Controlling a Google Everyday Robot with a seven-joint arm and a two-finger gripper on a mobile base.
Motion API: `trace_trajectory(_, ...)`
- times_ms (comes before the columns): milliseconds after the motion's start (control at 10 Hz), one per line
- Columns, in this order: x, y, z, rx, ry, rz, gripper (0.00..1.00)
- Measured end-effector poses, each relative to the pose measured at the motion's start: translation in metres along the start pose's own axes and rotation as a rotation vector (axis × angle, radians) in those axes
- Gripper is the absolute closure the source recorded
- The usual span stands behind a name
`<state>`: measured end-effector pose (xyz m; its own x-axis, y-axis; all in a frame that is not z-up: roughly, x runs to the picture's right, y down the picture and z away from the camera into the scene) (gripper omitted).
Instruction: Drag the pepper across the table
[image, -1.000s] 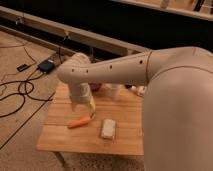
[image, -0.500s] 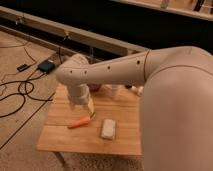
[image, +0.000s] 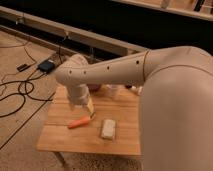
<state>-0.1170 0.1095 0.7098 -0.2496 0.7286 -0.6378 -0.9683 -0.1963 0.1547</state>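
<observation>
In the camera view, the pepper (image: 79, 122) lies flat on the table (image: 75, 144), left of centre and towards the near edge. Its thicker end points right and its tip points left. It is small, slim and orange, tapering like a carrot, and about as long as the white block (image: 108, 128) lying just to its right, apart from it.

It is probably light and fairly stiff, with a smooth rounded skin, so it may roll or swivel if pushed off-centre. The best place to take hold looks to be across the thicker right half, with the fingers straddling the body. That should make it trail straight over the wooden planks.

The gripper (image: 88, 109) hangs well above and behind that thicker end. Its fingers are spread with nothing between them, and they are not touching the pepper.
</observation>
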Motion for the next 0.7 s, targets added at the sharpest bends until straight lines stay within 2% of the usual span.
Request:
trace_trajectory(300, 0.0, 0.0, 0.0, 0.0, 0.0, 0.0, 0.35)
trace_trajectory(400, 0.005, 0.004, 0.004, -0.001, 0.005, -0.024, 0.35)
trace_trajectory(600, 0.028, 0.03, 0.014, -0.023, 0.021, -0.171, 0.35)
trace_trajectory(700, 0.04, 0.039, 0.018, -0.019, 0.028, -0.288, 0.35)
